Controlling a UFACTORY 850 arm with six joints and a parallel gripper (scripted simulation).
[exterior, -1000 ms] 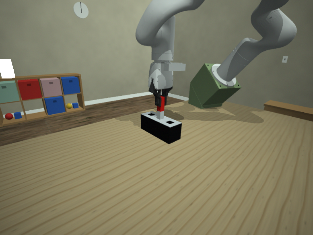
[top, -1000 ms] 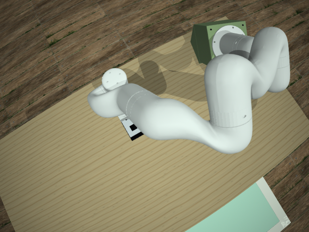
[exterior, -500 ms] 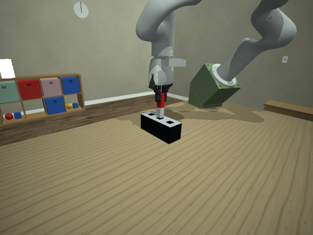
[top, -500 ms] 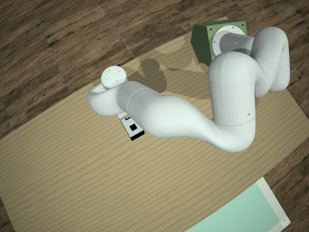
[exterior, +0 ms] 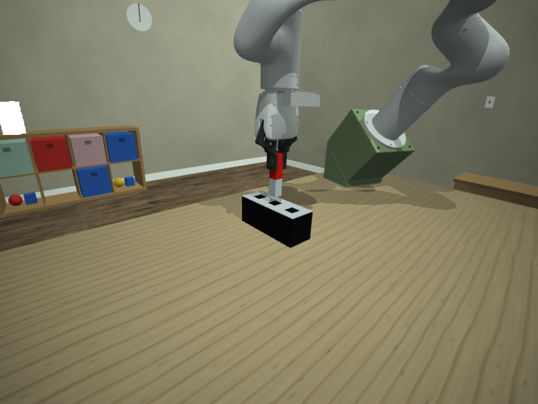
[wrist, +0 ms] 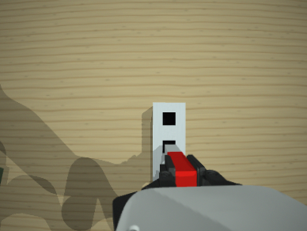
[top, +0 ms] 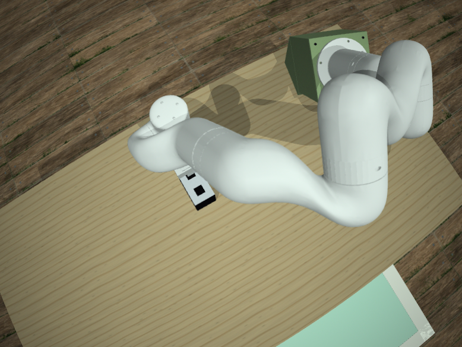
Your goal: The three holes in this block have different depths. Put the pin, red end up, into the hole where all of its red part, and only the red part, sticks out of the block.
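Observation:
The block [exterior: 276,218] is black with a pale grey top and three square holes in a row; it sits on the wooden table. My gripper [exterior: 276,162] is shut on the pin [exterior: 276,178], which hangs upright with its red end up between the fingers and its grey part below. The pin's grey lower end is clear of the block, just above the middle hole [exterior: 274,202]; all of the grey shows above the block top. In the wrist view the red end [wrist: 181,168] sits between my fingers over the block [wrist: 168,134], with one open hole [wrist: 168,118] beyond. In the overhead view the arm hides only the far end of the block [top: 198,191].
The green robot base [exterior: 364,149] stands behind and to the right of the block. A shelf with coloured bins [exterior: 69,162] stands by the far wall. A pale green mat [top: 358,317] lies off the table's near corner.

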